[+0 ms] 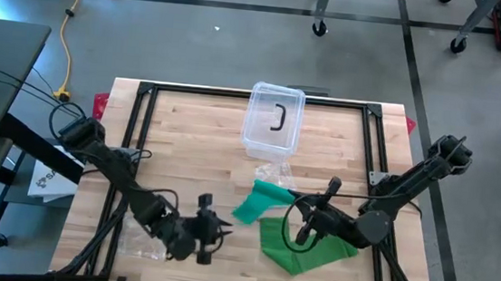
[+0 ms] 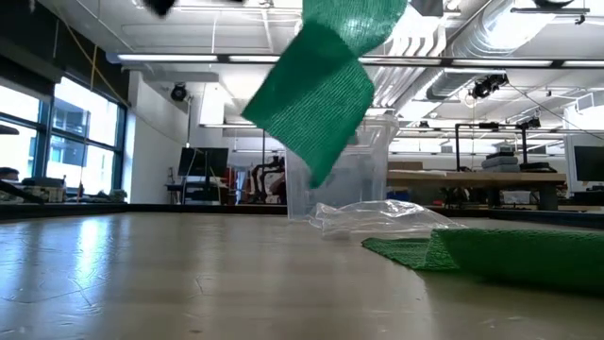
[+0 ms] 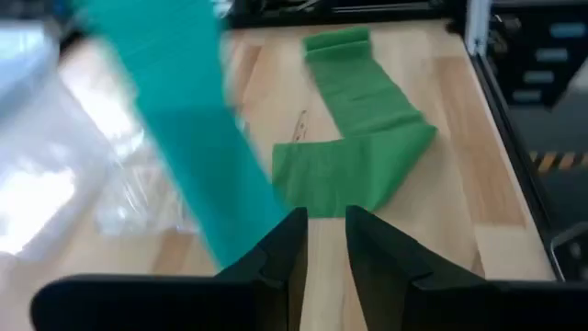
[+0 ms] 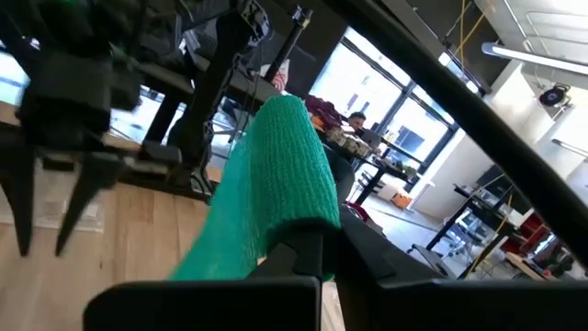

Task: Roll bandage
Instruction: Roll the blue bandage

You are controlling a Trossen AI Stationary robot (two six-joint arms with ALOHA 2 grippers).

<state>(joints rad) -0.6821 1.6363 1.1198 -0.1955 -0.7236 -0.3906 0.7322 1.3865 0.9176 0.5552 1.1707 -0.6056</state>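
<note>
right gripper (image 1: pixel 316 221) pinching green bandage (image 1: pixel 300 245) end aloft; left gripper (image 1: pixel 209 232) slightly parted, empty; keep strip taut while rolling

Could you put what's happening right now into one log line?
right gripper: shut on green bandage, end lifted | left gripper: slightly open, empty, beside it | clear box: behind

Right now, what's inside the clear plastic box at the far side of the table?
The clear box holds one dark, bracket-shaped piece, seen from above. From table height, the raised green bandage and crumpled plastic wrap hide its inside.
</note>
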